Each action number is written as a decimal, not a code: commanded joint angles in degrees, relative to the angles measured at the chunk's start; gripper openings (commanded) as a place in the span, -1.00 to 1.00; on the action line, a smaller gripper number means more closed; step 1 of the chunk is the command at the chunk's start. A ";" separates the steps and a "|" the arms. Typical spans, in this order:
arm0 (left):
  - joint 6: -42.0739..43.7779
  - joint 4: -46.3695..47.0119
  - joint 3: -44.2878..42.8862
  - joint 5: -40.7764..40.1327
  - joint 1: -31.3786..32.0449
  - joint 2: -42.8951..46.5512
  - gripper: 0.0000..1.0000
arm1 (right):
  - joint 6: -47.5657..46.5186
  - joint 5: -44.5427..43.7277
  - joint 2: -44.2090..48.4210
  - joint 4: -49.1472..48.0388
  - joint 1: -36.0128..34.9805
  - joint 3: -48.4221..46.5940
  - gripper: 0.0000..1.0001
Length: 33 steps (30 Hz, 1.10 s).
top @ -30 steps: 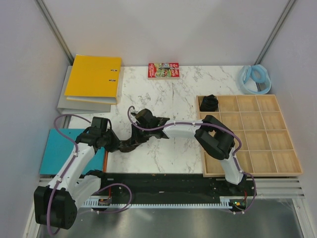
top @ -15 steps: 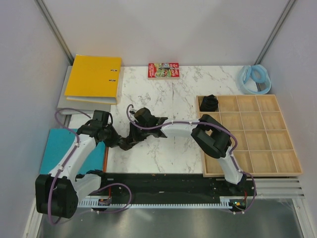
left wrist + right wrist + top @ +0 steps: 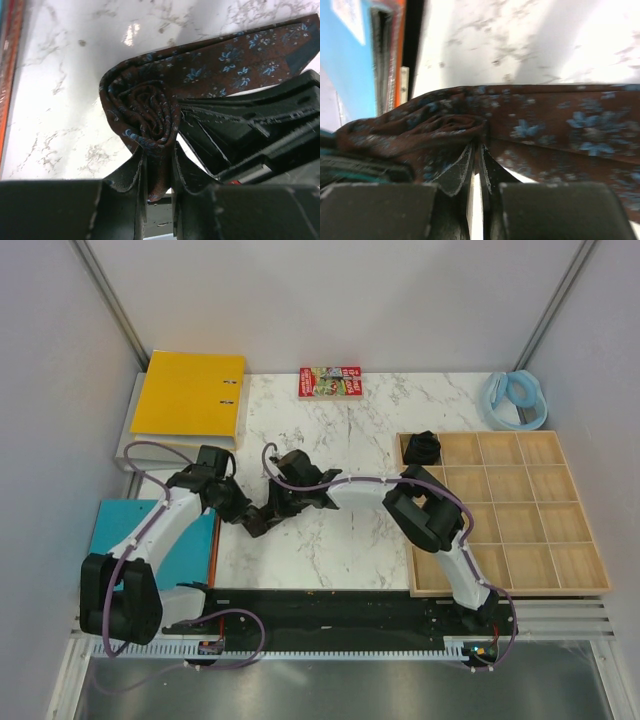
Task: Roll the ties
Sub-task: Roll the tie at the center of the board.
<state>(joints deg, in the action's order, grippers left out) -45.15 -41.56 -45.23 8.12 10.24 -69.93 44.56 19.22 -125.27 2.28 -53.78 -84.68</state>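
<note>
A dark brown tie (image 3: pixel 145 112) with small blue flowers is partly wound into a coil near the table's left front, between both grippers (image 3: pixel 262 515). Its unrolled tail (image 3: pixel 250 55) runs flat over the marble. My left gripper (image 3: pixel 158 152) is shut on the lower side of the coil. From the right, my right gripper (image 3: pixel 479 147) pinches the same tie (image 3: pixel 445 127) where the coil meets the tail, its fingers almost touching. In the top view the two grippers (image 3: pixel 245 512) (image 3: pixel 275 508) meet tip to tip. A second tie, rolled into a dark coil (image 3: pixel 424 447), sits in the wooden tray's far-left compartment.
The wooden compartment tray (image 3: pixel 520 540) fills the right side. A teal book (image 3: pixel 150 540) lies just left of the grippers, and a yellow binder (image 3: pixel 190 400) on a grey folder lies at the far left. A red booklet (image 3: pixel 330 381) and a pale blue looped band (image 3: pixel 517 398) lie at the back.
Both grippers, still on the tie, have shifted slightly away from the bases. The left arm's wrist has swung farther out and to the right.
</note>
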 commanded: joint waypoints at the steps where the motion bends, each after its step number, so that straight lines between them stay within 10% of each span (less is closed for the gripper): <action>1: -0.91 4.64 -4.16 2.96 1.89 -3.54 -0.55 | -1.40 -0.85 -2.34 2.28 0.78 -1.45 -0.73; 16: -0.47 7.63 -9.34 1.02 5.05 -15.58 -0.48 | -4.30 -0.59 -0.24 7.02 4.03 -0.75 -0.66; 26: -0.21 9.39 -9.70 0.23 5.40 -19.10 -0.47 | -10.63 -5.25 9.15 18.55 5.53 2.67 -0.22; 33: 0.14 9.92 -10.75 -0.74 5.58 -19.28 -0.16 | -10.98 -9.28 16.11 20.22 5.70 9.79 -0.18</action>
<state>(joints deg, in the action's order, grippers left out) -45.19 -33.43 -54.04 9.61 15.68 -88.71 35.07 13.63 -114.21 20.58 -48.21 -77.38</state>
